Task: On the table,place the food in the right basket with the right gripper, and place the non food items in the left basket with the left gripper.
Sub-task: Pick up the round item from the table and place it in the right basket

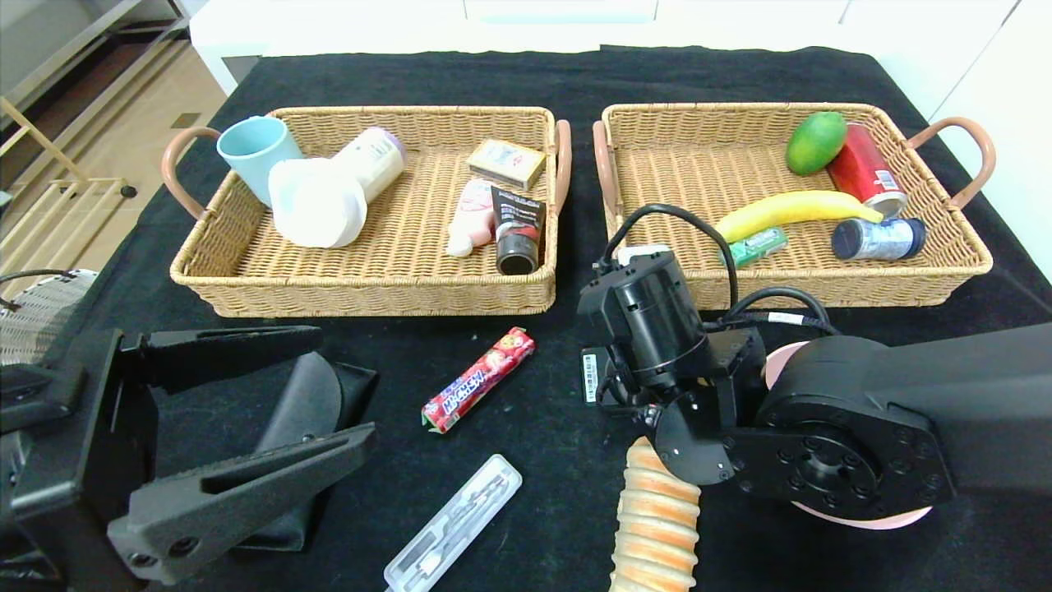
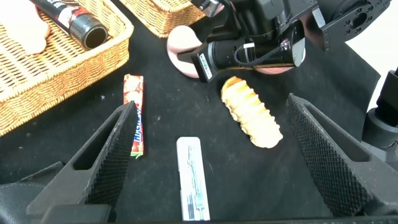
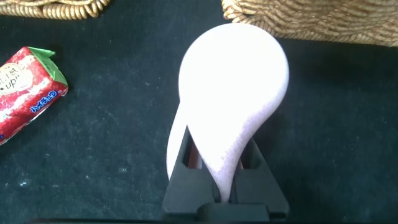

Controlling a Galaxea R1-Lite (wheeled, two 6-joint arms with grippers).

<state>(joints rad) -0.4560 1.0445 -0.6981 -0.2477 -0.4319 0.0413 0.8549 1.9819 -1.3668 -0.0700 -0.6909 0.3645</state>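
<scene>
- Right wrist view: the right gripper [image 3: 221,158] has its jaws clenched on the handle of the pale pink spoon [image 3: 233,81], low over the bench [image 1: 542,427] just in front of the right basket [image 1: 822,288].
- The spoon is smooth, rounded and matt. Gripped so near one end, it could roll or squirt out during the carry, I judge.
- The basket's woven wicker front wall stands close ahead, so a low carry might knock the spoon against the rim.
- The ridged tan bread loaf [image 1: 655,526] lies just under that wrist, and the pink bowl [image 1: 863,516] sits beneath the arm. A careless swing could shove either.
- The glossy red candy pack [image 1: 477,380] and the clear, slim cutlery box [image 1: 454,526] lie flat on the fuzzy black cloth.
- The left gripper [image 1: 345,385] hovers with its jaws released wide over the black glasses case [image 1: 308,403], short of the left basket [image 1: 370,300].
</scene>
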